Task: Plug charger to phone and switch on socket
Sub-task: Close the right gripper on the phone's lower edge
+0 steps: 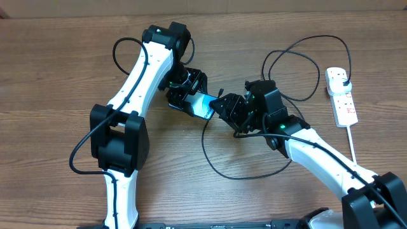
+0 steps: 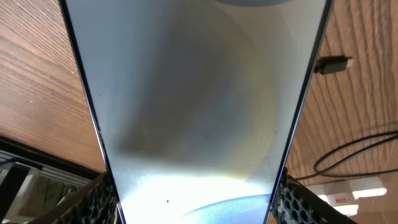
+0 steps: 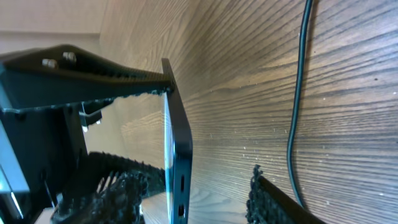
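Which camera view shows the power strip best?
Overhead: the whole socket shows, unobstructed, near the right edge. Left wrist catches only a sliver of it at the bottom right corner, beyond the phone. Right wrist shows none of it.

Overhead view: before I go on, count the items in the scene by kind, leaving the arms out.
Phone: 1
Charger cable: 1
Power strip: 1
Total: 3
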Robot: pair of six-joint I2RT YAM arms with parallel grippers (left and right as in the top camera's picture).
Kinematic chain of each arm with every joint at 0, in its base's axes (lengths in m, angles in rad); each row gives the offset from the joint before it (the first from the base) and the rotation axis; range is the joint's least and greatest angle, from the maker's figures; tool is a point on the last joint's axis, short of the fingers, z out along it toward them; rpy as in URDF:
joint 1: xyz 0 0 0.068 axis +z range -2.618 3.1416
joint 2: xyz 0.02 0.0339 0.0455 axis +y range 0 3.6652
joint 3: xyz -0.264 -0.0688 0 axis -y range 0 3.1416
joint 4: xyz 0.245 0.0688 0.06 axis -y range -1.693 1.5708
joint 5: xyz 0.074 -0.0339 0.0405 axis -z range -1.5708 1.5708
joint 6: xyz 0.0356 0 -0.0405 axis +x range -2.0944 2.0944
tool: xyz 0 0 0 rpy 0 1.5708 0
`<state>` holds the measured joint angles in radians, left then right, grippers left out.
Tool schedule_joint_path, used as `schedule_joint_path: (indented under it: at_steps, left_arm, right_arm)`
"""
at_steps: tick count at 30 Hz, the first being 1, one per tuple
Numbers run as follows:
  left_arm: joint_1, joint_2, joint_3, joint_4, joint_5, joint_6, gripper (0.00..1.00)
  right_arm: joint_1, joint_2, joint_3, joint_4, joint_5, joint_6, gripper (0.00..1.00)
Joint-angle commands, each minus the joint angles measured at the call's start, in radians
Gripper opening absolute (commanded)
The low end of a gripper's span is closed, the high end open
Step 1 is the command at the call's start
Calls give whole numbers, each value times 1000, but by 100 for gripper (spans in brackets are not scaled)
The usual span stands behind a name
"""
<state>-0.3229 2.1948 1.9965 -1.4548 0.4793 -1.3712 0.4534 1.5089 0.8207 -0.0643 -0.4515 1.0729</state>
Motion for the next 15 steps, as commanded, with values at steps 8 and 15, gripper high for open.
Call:
schedule_joint_path:
  at_steps: [8,15]
  left_arm:
    - [-39,-2,29,-11,47,-21,33]
    - [-63,-2,29,-11,46,-21,33]
  right_arm:
    - [25,8,17,37,69,50,49]
    - [60,10,17,33,114,50,37]
